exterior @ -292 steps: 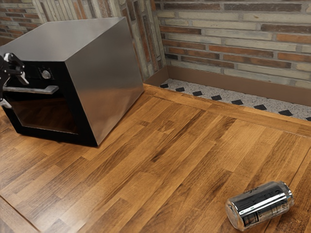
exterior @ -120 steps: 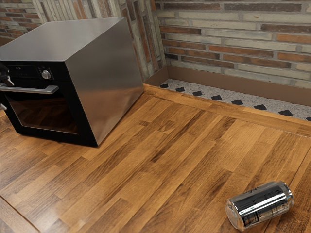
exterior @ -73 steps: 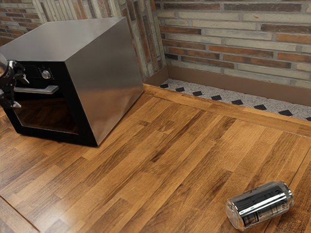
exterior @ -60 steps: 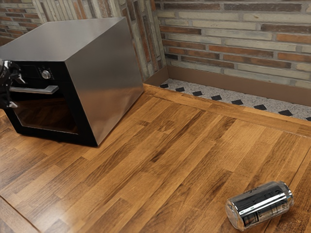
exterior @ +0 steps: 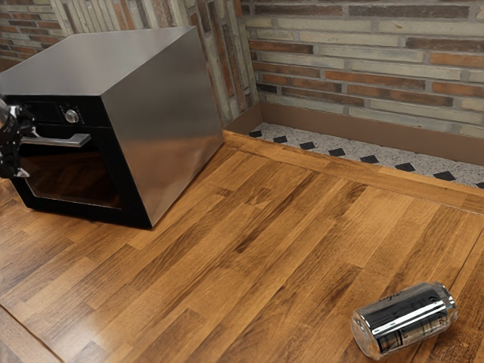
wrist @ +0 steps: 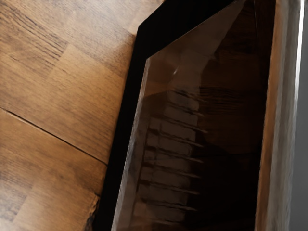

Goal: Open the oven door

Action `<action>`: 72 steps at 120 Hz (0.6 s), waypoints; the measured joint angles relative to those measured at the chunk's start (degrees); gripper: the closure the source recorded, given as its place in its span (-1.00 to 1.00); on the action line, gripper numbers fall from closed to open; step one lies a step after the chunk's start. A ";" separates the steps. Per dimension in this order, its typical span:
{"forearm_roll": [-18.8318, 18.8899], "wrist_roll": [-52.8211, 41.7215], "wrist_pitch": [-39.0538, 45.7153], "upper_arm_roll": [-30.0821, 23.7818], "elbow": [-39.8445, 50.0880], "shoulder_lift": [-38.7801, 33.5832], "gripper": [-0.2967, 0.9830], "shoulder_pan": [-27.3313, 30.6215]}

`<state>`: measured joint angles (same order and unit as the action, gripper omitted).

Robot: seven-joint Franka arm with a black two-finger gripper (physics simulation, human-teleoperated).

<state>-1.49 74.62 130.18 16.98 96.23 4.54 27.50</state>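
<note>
The oven (exterior: 162, 121) stands at the exterior view's left, its door (exterior: 72, 180) shut, with a metal handle bar (exterior: 68, 141) across the top of the door. My gripper (exterior: 30, 154) is at the far left edge in front of the door, fingers spread, one tip near the handle's height and the other lower. Whether either finger touches the bar, I cannot tell. In the wrist view the dark door glass (wrist: 221, 134) lies before my hand, with the handle (wrist: 285, 115) running along one side of it.
A silver can (exterior: 404, 321) lies on its side on the wooden table (exterior: 249, 249), far from the oven. A round knob (exterior: 72, 116) sits on the oven's control panel above the handle. Behind the table rises a brick wall (exterior: 363, 68).
My gripper came back into the exterior view from its left edge, after being mostly out of it a second ago. Over the last half second it has lowered slightly. The door has not moved.
</note>
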 joint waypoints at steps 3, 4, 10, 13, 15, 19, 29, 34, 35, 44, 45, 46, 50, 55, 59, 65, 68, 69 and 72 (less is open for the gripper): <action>-0.03 0.00 0.12 0.00 0.08 0.08 -0.54 0.12; -0.04 0.00 0.16 0.00 0.10 0.11 -0.54 0.15; -0.09 0.01 0.36 0.00 0.16 0.42 -0.54 0.23; -0.10 0.02 0.48 -0.01 0.33 0.44 -0.53 0.21; -0.12 0.02 0.60 0.01 0.70 0.26 -0.53 0.13; -0.13 0.03 0.89 0.04 1.54 -0.27 -0.53 -0.01; -0.01 0.08 1.82 0.04 4.18 -2.48 -0.53 -0.25; 0.06 0.10 2.46 0.05 6.14 -3.89 -0.53 -0.35; 0.09 0.11 2.58 0.04 6.53 -4.14 -0.53 -0.35; 0.41 0.27 3.50 -0.01 9.05 -5.90 -0.53 -0.29; 0.44 0.29 3.59 -0.01 9.29 -6.05 -0.53 -0.27; 0.46 0.31 3.67 -0.01 9.53 -6.20 -0.53 -0.26; 0.53 0.37 3.96 -0.05 10.63 -7.00 -0.53 -0.19; 0.55 0.45 4.27 -0.09 11.94 -8.04 -0.53 -0.06; 0.54 0.51 4.56 -0.12 13.28 -9.00 -0.53 0.06; 1.04 0.66 5.09 -0.15 15.58 -10.68 -0.53 0.29; 1.48 0.78 5.31 -0.15 16.56 -11.50 -0.53 0.33; 1.58 0.81 5.38 -0.16 16.87 -11.79 -0.53 0.33; 1.77 0.92 5.57 -0.20 18.12 -12.85 -0.53 0.26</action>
<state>0.27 75.54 135.75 16.78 114.35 -8.31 27.76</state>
